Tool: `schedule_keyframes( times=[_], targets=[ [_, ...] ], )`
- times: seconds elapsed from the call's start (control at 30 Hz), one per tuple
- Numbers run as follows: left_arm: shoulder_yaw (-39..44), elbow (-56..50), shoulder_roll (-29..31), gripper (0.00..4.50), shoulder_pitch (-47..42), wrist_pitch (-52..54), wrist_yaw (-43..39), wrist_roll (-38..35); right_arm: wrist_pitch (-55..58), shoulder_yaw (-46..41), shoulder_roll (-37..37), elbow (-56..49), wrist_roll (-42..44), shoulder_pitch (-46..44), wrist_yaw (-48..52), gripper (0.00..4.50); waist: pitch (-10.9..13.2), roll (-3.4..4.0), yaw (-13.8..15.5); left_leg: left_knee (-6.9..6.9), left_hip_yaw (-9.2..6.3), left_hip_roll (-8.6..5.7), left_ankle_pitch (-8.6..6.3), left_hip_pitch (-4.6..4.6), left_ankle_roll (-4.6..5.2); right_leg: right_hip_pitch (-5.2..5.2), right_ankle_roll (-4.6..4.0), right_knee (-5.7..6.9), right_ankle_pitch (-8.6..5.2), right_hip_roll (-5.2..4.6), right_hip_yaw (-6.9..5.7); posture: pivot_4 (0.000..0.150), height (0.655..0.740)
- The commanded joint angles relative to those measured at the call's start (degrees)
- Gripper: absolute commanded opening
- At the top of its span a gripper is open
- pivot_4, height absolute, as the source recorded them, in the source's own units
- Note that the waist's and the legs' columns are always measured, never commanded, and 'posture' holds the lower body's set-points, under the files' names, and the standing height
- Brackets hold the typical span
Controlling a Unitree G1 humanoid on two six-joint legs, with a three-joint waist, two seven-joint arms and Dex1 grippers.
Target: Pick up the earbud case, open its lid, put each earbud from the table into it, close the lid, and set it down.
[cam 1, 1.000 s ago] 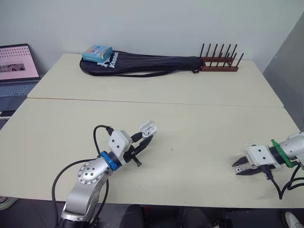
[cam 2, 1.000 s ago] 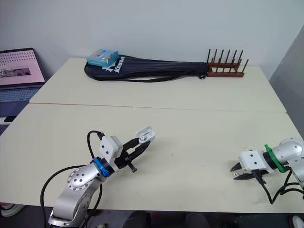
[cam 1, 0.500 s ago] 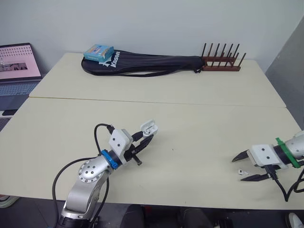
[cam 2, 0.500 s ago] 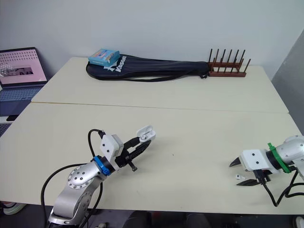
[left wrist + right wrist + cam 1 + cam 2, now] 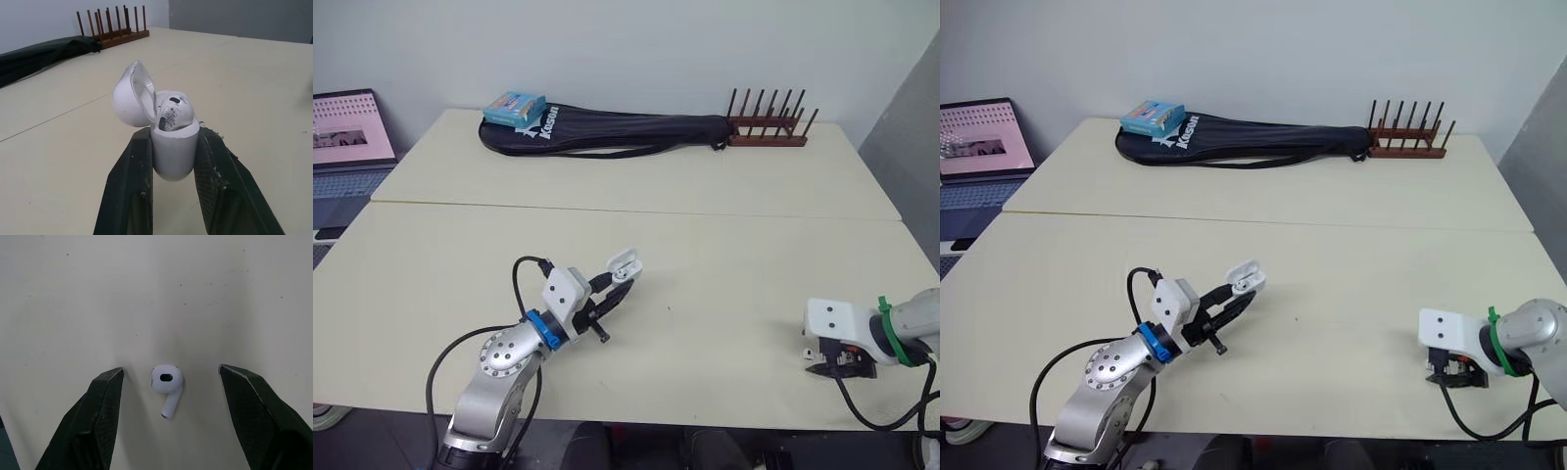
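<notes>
My left gripper [image 5: 173,142] is shut on the white earbud case [image 5: 172,139], held just above the table at the front left [image 5: 620,275]. Its lid [image 5: 131,95] stands open, and one earbud [image 5: 172,105] sits inside. A second white earbud [image 5: 167,382] lies on the table at the front right. My right gripper [image 5: 168,377] points straight down over it, open, with one black finger [image 5: 105,396] on each side and neither touching it. In the left head view this earbud shows beside the right gripper's fingers.
A black racket bag [image 5: 617,132] with a blue box [image 5: 514,107] on it lies along the far table edge, next to a wooden peg rack [image 5: 766,127]. A laptop [image 5: 347,142] stands off the table's left side. A seam [image 5: 636,211] crosses the table.
My right gripper has turned to point downward and dropped over the earbud, which now lies between its fingers. The left gripper has kept the open case nearly still.
</notes>
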Motion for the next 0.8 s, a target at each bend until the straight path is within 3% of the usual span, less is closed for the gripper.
schedule_keyframes(
  times=[0.03, 0.27, 0.37, 0.6, 0.8],
  targets=[
    [0.4, -1.3, -0.1, 0.77, 0.0, -1.0, 0.0, -0.5, -0.4, 1.2, -0.2, 0.7, -1.3, -1.7, -0.3, 3.22, 0.0, 0.0, 0.0, 0.0, -0.01, 0.01, 0.0, 0.0, 0.0, 0.0, 0.0, 0.0, 0.0, 0.0, -0.01, 0.15, 0.7026],
    [0.3, -1.7, -0.2, 0.77, 0.5, -1.0, 0.5, -0.4, -0.9, 2.7, -0.5, 2.8, -1.5, -2.3, 0.1, 3.22, 0.0, -0.02, 0.0, 0.0, 0.0, 0.0, 0.0, 0.0, 0.0, 0.01, 0.01, -0.01, -0.01, 0.0, 0.0, 0.15, 0.7026],
    [0.2, -1.7, -0.3, 0.77, 0.5, -1.0, 0.6, -0.3, -0.5, 2.9, -0.4, 3.0, -1.0, -2.2, 0.7, 2.64, 0.0, -0.05, 0.0, 0.0, -0.01, 0.0, 0.0, 0.0, 0.0, 0.02, 0.03, -0.01, -0.02, 0.0, -0.01, 0.15, 0.7026],
    [0.1, -1.1, -0.4, 0.77, -0.1, -1.0, 0.4, -0.4, 0.1, 2.7, -0.4, 2.6, -0.3, -2.6, 1.5, 0.36, 0.0, -0.16, 0.0, 0.02, 0.0, 0.02, 0.0, 0.03, 0.0, 0.04, 0.05, -0.01, -0.03, 0.01, 0.0, 0.15, 0.7026],
    [0.3, 0.0, -0.4, 0.77, -0.9, -1.5, -0.1, -0.4, 0.6, 1.7, 0.5, 1.1, 1.9, -5.7, 2.3, 0.37, 0.0, -0.15, 0.0, 0.01, 0.01, 0.01, 0.0, 0.01, 0.0, 0.01, 0.01, -0.01, -0.01, 0.0, 0.01, 0.15, 0.7026]
  ],
)
